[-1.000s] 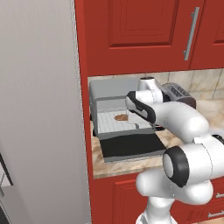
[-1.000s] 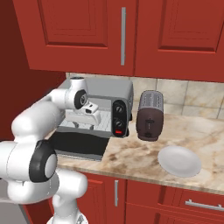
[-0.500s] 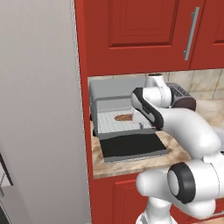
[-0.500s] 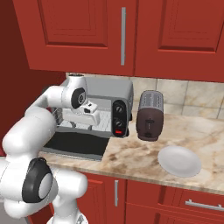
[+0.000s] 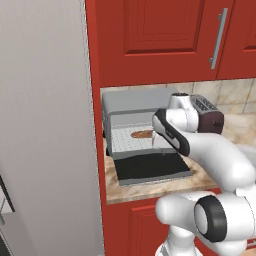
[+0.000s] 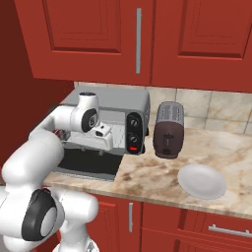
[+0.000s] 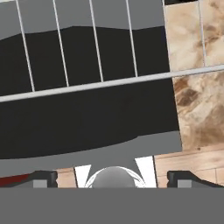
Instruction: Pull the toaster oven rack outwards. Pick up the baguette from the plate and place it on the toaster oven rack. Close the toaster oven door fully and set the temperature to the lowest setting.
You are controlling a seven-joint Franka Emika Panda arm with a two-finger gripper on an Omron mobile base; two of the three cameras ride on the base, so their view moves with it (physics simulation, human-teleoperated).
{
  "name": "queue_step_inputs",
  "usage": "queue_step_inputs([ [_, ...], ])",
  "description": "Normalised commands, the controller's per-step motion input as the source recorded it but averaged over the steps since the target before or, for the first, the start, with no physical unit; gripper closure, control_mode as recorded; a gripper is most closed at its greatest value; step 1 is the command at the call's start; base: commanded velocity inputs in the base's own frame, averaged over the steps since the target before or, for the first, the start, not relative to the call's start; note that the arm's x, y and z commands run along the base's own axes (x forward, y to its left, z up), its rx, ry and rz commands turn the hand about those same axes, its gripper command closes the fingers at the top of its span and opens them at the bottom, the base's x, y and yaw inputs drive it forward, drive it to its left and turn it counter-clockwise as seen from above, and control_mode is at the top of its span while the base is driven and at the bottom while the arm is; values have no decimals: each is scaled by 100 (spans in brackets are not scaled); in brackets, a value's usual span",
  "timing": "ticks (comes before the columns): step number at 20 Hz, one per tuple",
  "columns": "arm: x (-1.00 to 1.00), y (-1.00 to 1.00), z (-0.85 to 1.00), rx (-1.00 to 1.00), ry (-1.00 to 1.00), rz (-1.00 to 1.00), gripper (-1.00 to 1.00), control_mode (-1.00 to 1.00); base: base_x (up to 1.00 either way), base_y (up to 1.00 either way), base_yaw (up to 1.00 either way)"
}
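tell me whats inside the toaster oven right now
The baguette lies on the rack inside the toaster oven, whose door is folded down open. The arm covers the right part of the cavity, so what is there cannot be seen.

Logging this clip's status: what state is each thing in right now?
Toaster oven door: open, lying flat.
Rack: pulled out, baguette on it.
Baguette: lying on the rack.
Plate: empty.
Gripper: open, holding nothing.
Slot toaster: standing, nothing sticking out.

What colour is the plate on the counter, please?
White, plain; the plate shows best in the right base view.
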Motion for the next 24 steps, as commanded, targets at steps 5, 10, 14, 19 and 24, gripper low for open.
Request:
queue_step_inputs([
  [5, 0, 0, -30, 0, -3, 0, -100, -100, 0, 0, 0],
  [10, 1, 0, -30, 0, -6, 0, -100, -100, 0, 0, 0],
  [14, 8, 0, -16, 0, -14, 0, -100, -100, 0, 0, 0],
  [19, 14, 0, -5, 0, -14, 0, -100, -100, 0, 0, 0],
  [24, 35, 0, 0, -2, -3, 0, -100, -100, 0, 0, 0],
])
